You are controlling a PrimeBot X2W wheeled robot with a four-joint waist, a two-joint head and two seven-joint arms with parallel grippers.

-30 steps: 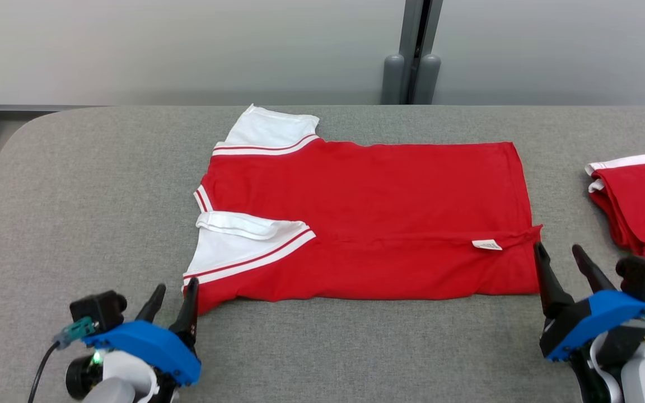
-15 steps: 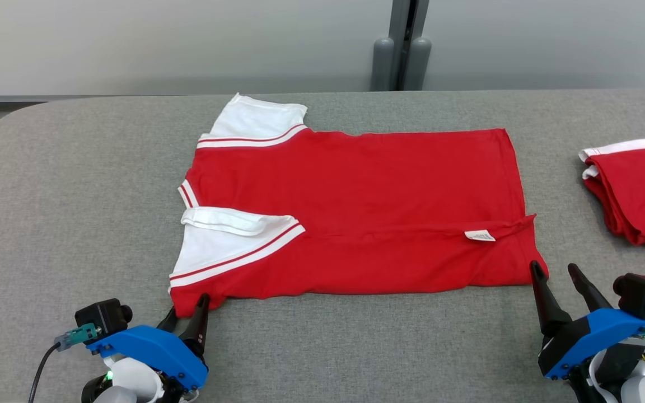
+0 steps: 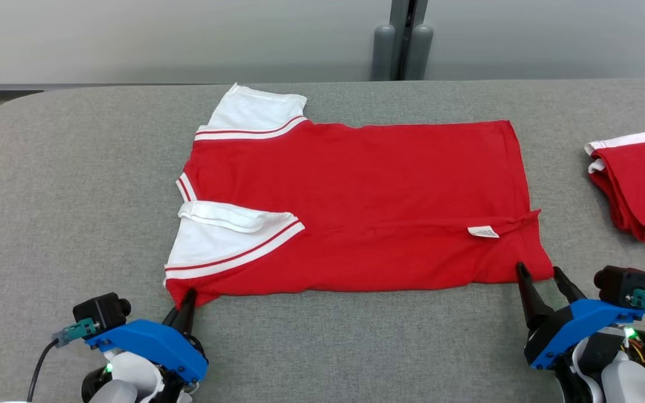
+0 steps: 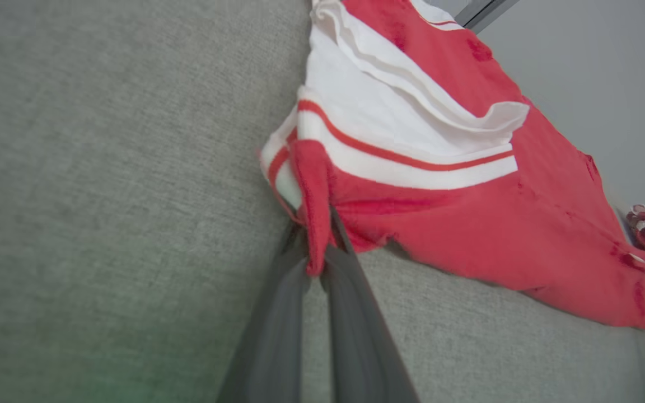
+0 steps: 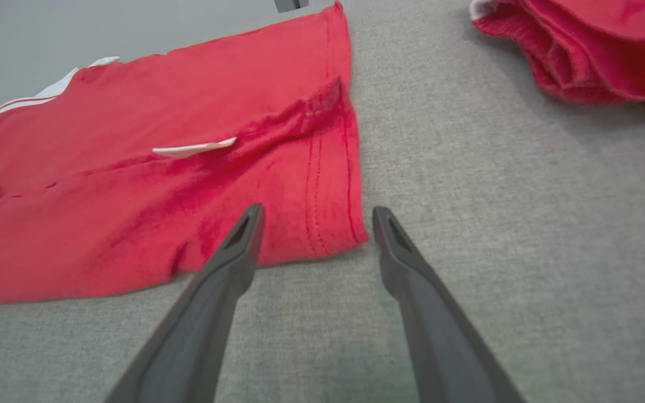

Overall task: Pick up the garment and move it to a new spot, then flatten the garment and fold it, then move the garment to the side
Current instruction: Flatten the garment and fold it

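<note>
Your left gripper (image 3: 183, 305) had just pinched shut on the near sleeve-side corner of the garment (image 3: 356, 190). Your right gripper (image 3: 538, 273) stayed wide, straddling its near hem corner. Beyond them it lay flat on the table (image 3: 76, 168); the fold probably needed that second pinch.
</note>
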